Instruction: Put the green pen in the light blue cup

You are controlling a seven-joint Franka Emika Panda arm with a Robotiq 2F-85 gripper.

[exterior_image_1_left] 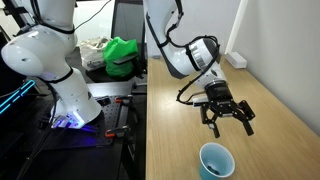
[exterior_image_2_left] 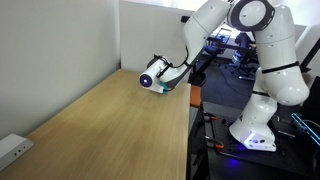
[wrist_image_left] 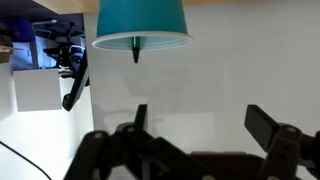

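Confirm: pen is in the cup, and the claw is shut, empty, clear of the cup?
Wrong on one point: the claw is open, its fingers spread wide in the wrist view. The pen is in the cup, and the claw is empty and clear of the cup.

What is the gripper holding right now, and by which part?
Nothing: the gripper is open and empty. The green pen stands in the light blue cup, its end poking past the rim.

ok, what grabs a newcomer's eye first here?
The open hand hangs over the wooden table, close to the light blue cup. In the wrist view a thin dark green pen pokes out past that cup's rim. A bright green cloth lies just beyond the table's edge.
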